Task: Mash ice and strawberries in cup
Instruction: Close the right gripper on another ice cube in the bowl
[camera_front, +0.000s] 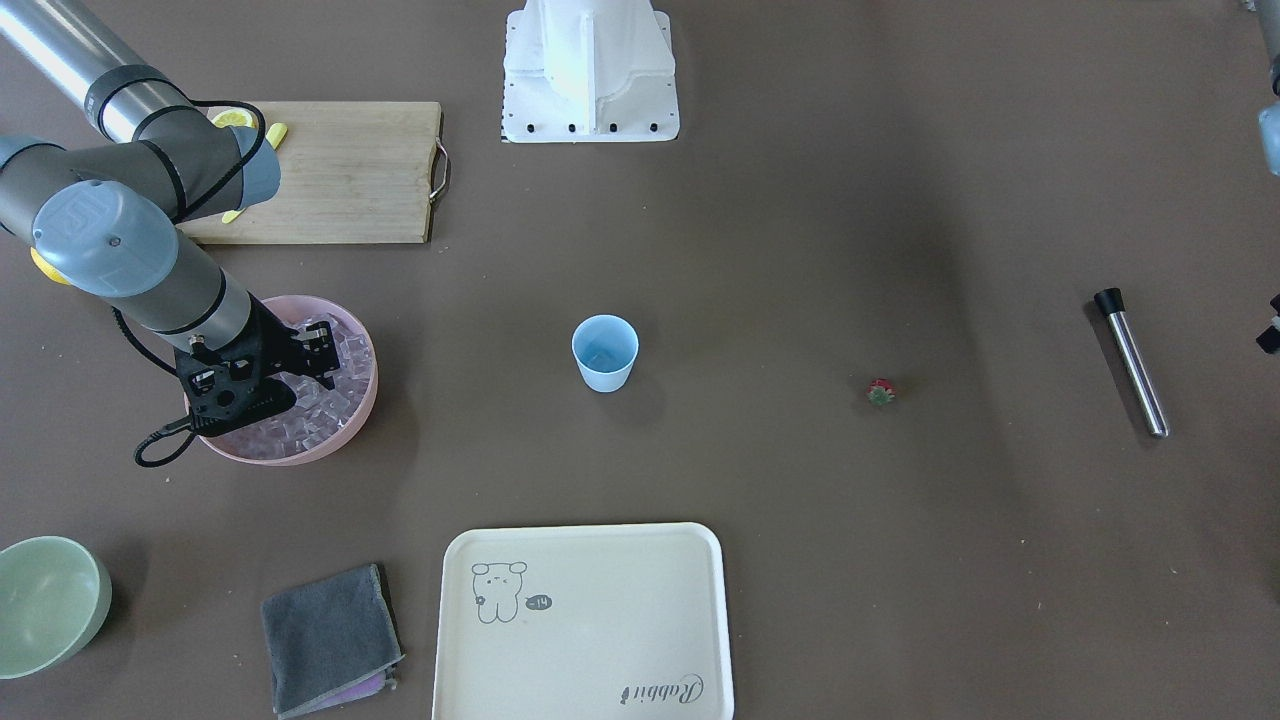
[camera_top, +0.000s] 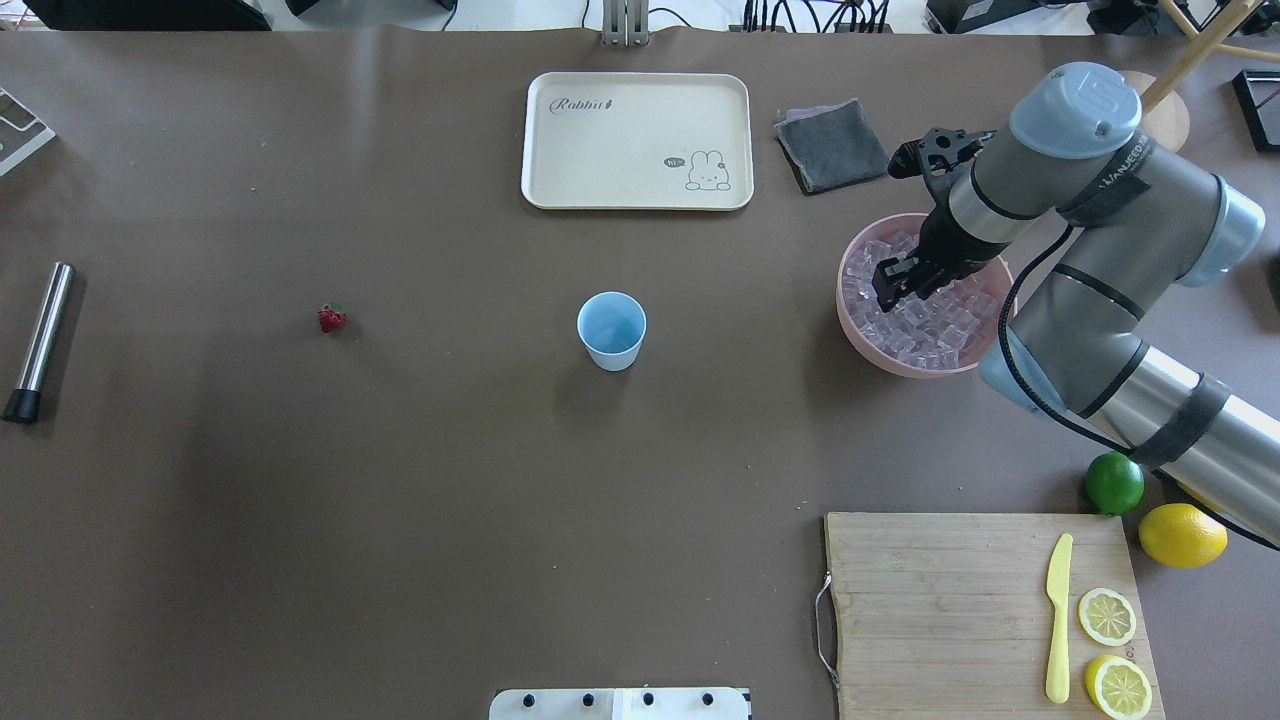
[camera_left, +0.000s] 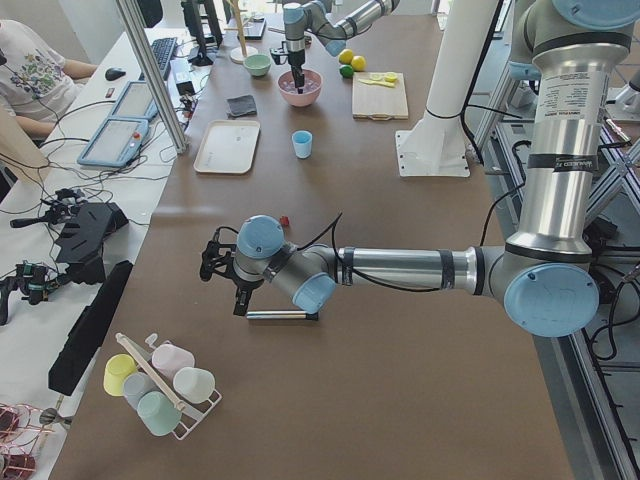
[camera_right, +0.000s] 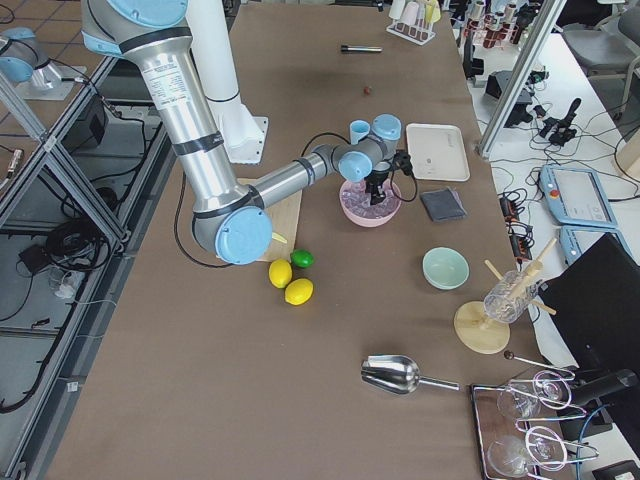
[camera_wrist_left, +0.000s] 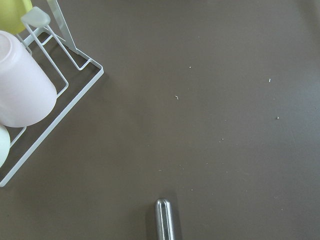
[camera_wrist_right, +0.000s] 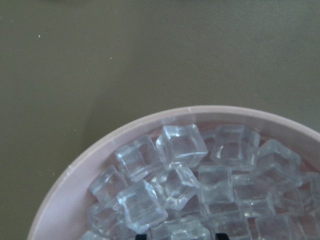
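Centrally, on the far side: cream tray (camera_top: 640, 180) printed "Rabbit". Blue cup (camera_top: 611, 330) mid-table, upright, long axis vertical, mouth up. Strawberry (camera_top: 332, 318) well apart to its left. Ice (camera_top: 930, 325) heaped in pink bowl (camera_top: 900, 368), right. Right gripper (camera_top: 888, 292) fingers apart among the cubes. Left gripper (camera_left: 240, 300) by steel rod (camera_left: 280, 315), state unclear.

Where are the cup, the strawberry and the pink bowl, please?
the cup (camera_top: 611, 330): overhead exterior view, inside its open mouth.
the strawberry (camera_top: 331, 318): overhead exterior view, its red body.
the pink bowl (camera_wrist_right: 70, 200): right wrist view, bare inner wall.
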